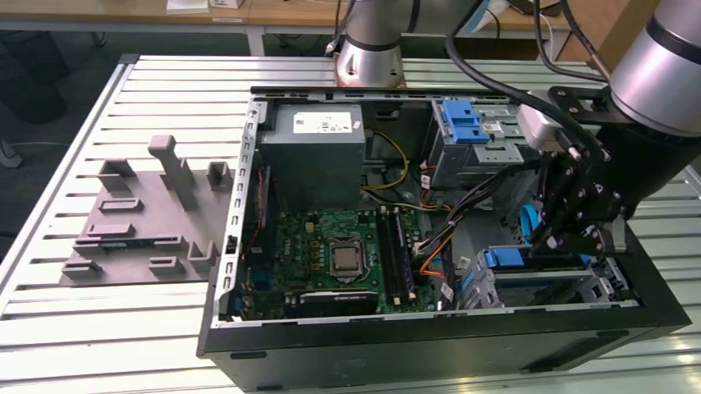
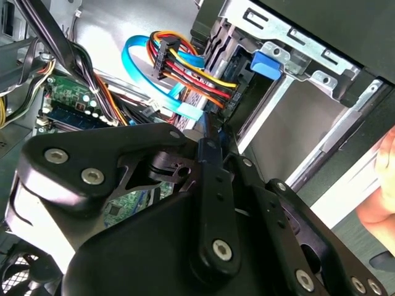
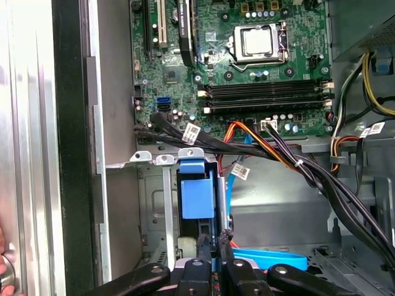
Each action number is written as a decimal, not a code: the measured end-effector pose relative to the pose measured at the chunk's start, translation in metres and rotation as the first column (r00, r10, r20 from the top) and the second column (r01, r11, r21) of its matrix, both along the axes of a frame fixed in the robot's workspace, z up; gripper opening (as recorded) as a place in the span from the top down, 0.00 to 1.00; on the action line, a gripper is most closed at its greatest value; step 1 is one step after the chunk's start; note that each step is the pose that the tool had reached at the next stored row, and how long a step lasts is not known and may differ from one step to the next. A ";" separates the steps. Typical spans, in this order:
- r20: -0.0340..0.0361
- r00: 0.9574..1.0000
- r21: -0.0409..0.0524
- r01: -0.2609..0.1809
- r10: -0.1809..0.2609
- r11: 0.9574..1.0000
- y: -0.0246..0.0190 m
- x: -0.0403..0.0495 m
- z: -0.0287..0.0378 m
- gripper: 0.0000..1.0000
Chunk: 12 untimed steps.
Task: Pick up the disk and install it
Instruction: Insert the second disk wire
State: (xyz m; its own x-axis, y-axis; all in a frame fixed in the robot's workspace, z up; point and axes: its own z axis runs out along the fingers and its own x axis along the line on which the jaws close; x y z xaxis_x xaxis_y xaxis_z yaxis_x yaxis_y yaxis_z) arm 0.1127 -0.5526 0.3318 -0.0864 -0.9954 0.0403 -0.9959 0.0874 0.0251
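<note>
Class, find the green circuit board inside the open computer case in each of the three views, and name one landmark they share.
Exterior view: green circuit board, to the exterior view's left of the black gripper.
Second wrist view: board behind black cables, beyond the gripper.
First wrist view: board beyond the gripper.
Shared landmark: the gripper.

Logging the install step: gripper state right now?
Gripper: fingers nearly closed, a small gap between them, down inside the open black computer case at the metal drive cage with the blue latch; whether anything sits between them cannot be told.
</note>
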 end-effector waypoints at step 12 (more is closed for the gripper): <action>0.000 1.000 0.000 0.000 0.000 1.000 -0.0009 0.0004 -0.0021 0.84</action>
State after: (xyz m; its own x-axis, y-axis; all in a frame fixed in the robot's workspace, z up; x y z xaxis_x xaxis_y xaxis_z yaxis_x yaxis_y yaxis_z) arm 0.1132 -0.5534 0.3297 -0.0868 -0.9954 0.0403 -0.9958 0.0878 0.0251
